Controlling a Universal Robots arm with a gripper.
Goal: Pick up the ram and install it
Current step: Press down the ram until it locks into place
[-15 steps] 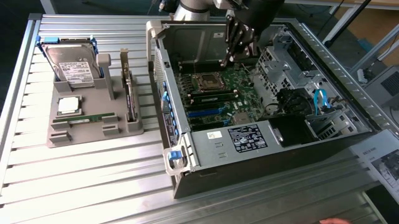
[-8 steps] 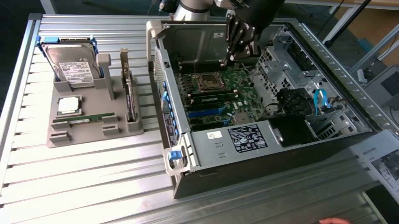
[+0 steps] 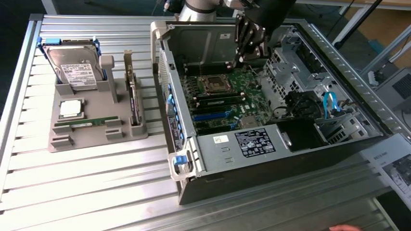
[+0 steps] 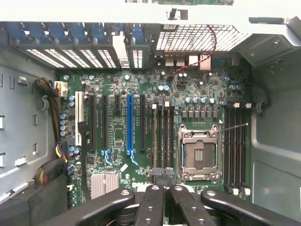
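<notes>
Gray tray (image 3: 96, 139) holds ram (image 3: 84, 123), well apart pincer (image 3: 247, 50).

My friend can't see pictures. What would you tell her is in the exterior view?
A robot gripper, shut, hangs over the green motherboard inside an open computer case on a metal slatted table. On the exterior view's left, a grey holder carries a hard drive, a square silver processor and the ram stick.

Ribbed aluminium table (image 3: 96, 187) carries 3 things. Grey parts holder (image 3: 96, 122) sits toward the exterior view's left, open computer case (image 3: 270, 144) just beside it on the right. Printed sheet (image 3: 395, 166) at far right edge.
</notes>
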